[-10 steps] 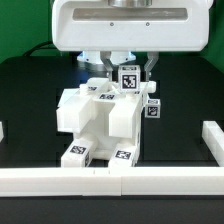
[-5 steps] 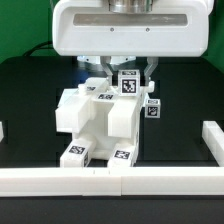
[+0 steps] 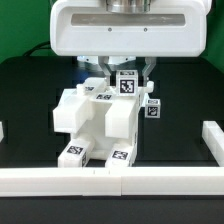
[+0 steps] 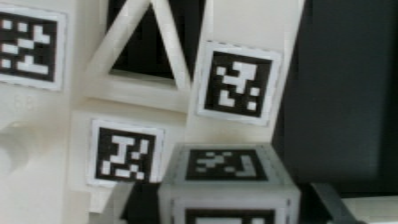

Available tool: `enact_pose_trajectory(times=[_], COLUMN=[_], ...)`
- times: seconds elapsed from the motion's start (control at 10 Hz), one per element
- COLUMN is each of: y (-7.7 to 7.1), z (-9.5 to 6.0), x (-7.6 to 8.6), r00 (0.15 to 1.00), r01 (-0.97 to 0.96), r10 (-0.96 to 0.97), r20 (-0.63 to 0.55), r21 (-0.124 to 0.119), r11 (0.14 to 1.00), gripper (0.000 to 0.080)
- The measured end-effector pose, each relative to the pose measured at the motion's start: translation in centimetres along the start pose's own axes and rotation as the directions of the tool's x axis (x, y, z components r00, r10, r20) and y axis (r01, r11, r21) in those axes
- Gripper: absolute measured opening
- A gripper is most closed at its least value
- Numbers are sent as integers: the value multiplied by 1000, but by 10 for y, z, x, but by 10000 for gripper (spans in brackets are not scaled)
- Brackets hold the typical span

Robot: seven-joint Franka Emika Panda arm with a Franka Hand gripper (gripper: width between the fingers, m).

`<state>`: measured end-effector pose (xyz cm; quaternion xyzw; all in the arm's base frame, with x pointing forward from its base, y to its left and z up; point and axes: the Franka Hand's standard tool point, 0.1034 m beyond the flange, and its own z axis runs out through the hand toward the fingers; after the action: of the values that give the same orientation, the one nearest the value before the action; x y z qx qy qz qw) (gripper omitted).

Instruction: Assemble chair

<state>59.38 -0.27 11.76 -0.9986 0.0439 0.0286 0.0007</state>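
The partly joined white chair [image 3: 93, 122] stands mid-table, with tags on its front feet. My gripper [image 3: 127, 72] hangs under the big white hand, over the chair's back right. It is shut on a white tagged chair leg [image 3: 127, 84] held upright against the chair's top. In the wrist view the leg [image 4: 226, 180] sits between my gripper [image 4: 231, 208] jaws, with a dark finger [image 4: 350, 200] beside it. Beyond it are the X-braced frame [image 4: 153, 48] and several tags. Another tagged part [image 3: 152, 108] stands just to the exterior view's right of the chair.
A long white border rail [image 3: 110, 181] runs along the front, with short rails at the exterior view's right [image 3: 212, 140] and left [image 3: 3, 130]. The table top [image 3: 180, 120] is black.
My gripper and the held leg have sunk slightly toward the chair. The chair itself has shifted slightly to the exterior view's left.
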Motion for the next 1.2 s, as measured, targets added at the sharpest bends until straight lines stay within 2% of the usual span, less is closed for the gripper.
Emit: enact_pose_trajectory(times=[0.6,0.9,1.2], y=[0,-1,-1], z=[0,0,0], x=[0,0,0], r00=[1000,978,910], r01=[-25,-207,-416], r10=[25,207,416], r20=[0,0,1], r21=[0,3,3], r11=[1000,978,910], gripper=[285,285,285])
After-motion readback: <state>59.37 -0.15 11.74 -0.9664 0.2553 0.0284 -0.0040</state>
